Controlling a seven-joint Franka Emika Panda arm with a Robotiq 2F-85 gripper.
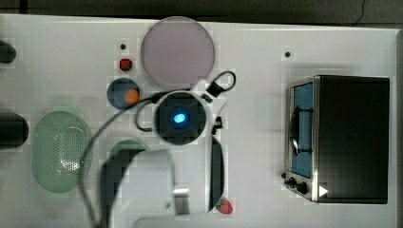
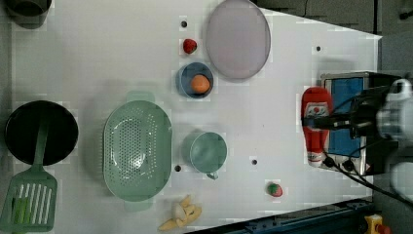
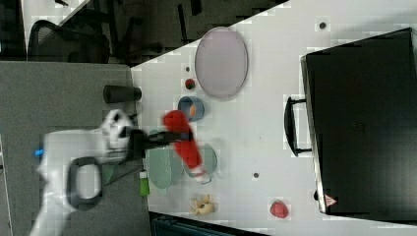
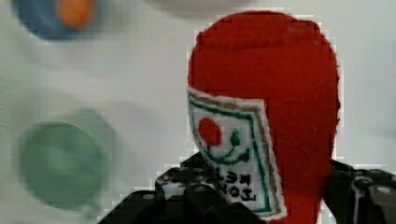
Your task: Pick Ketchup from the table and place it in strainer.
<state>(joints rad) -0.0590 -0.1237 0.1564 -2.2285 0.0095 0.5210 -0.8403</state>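
Worktop (image 2: 97,58): white surface carrying all items, seen from above in the top view and the left view.

Strainer (image 2: 138,150): large pale mint-green oval basket with a perforated bottom, at lower left of centre in the left view and at the left edge of the top view (image 1: 61,151). It is empty. Its long axis runs top to bottom in both views.

Ketchup bottle (image 2: 315,124): red soft bottle with a white label, held clear of the worktop. In the left view it sits at the right of the frame, in front of the toaster oven (image 2: 350,122), long axis running top to bottom, cap end lowermost. In the right view (image 3: 183,140) it lies centre-left, overlapping the green cup (image 3: 209,160). In the wrist view (image 4: 271,107) the red body rises out of the claw with the label facing the camera.

Claw (image 2: 325,122): pinching the ketchup bottle across its middle, jaws standing at a moderate width set by the bottle's body.

Green cup (image 2: 208,152): round, darker green, with a handle, just right of the strainer in the left view.

Governing relation: in the top view the arm's wrist sits at frame centre and the strainer lies to the left and slightly lower, well apart from it. Judgement: the carry must run toward the top view's left, passing over or beside the green cup, before release above the basket.
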